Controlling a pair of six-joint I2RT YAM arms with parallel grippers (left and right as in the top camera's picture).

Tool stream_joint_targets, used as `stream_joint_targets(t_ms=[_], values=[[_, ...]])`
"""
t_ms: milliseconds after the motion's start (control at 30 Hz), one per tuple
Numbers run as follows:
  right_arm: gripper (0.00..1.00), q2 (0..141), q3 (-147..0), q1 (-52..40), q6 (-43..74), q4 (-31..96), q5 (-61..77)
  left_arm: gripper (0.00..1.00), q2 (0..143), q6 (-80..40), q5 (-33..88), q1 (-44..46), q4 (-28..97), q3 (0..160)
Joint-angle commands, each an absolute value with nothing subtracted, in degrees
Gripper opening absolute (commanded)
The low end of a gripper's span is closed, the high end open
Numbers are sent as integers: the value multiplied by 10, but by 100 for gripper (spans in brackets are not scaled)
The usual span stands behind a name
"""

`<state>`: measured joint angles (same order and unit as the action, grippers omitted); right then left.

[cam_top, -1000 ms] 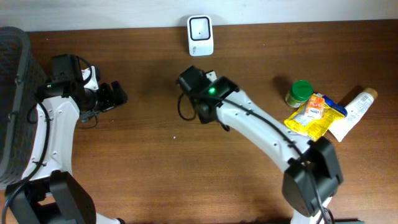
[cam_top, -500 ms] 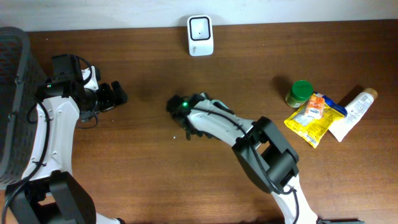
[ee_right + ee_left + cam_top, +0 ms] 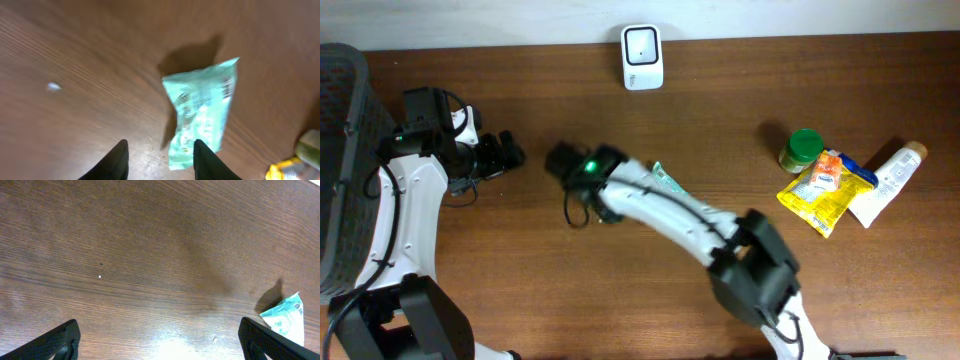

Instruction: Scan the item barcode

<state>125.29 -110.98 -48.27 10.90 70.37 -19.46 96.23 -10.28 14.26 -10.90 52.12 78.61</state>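
My right wrist camera is smeared with blur, but I can make out the right gripper point(image 3: 160, 159). Its two fingers are partly apart with the end of a green packet on the table point(image 3: 75, 60) below the gap, so it clamps nothing. The green packet point(image 3: 202, 115) lies flat on the wood just ahead. Its lower end is partly hidden behind one finger, so I cannot tell whether they touch, and its print is too blurred for me to find a barcode. From overhead, the right arm point(image 3: 670, 205) covers most of the packet. Just a green corner pokes out beside it, near the table's middle and well apart from the white scanner point(image 3: 642, 57) at the far edge. The left gripper point(image 3: 159, 335) stands wide apart over bare wood. Only its fingertips show, at the bottom corners, and the packet is partly hidden behind the right-hand one. A dark basket point(image 3: 340, 150) is cropped at the overhead border.
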Motion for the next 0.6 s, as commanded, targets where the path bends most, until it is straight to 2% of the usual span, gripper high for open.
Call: stream_joint_targets(t_ms=[0,33,100,300,567], values=[[18,1208,-1146,-409,115,705,-64,99,971,-102,141,-110,521,785],[9,1209,-1145,-387,129,708,-41,99,971,-102,141,-110,521,785],[4,1222,-1144,-342,155,714,-7,99,971,-102,141,-110,521,785],[4,1270,-1130,-263,169,693,8,99,971,-102,141,-110,521,785],[4,1337,-1130,-256,168,681,9,99,971,-102,141,-110,521,785]])
